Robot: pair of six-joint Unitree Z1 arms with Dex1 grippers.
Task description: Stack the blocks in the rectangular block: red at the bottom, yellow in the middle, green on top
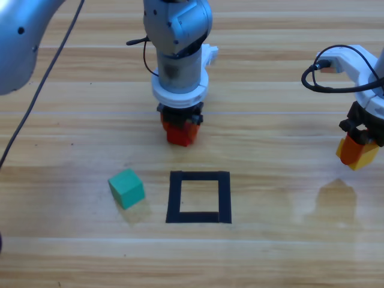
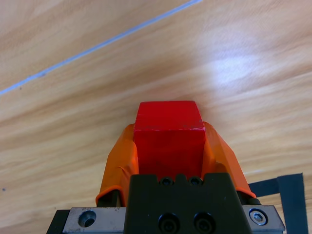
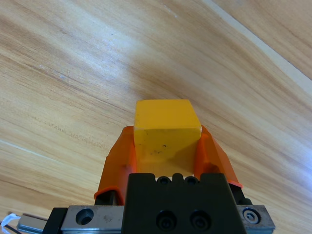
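left claw [image 1: 180, 129] clamped on red cube [image 2: 168, 141], just behind black tape square [image 1: 198, 197]. advice: carry forward, centre over opening, lower flat before release. right claw [image 1: 359, 150] grips yellow cube [image 3: 165, 134], far right. green cube [image 1: 126, 188] on worktop [image 1: 72, 120], left of square.

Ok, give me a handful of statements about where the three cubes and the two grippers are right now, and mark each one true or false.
1. The left gripper is shut on the red cube. True.
2. The right gripper is open with nothing in it. False: it is shut on the yellow cube.
3. The green cube lies on the table left of the black tape square, outside it. True.
4. The red cube already sits inside the tape square. False: it is in the left gripper, beyond the square's far edge in the high view.
5. The yellow cube is stacked on the green cube. False: the green cube has nothing on it.
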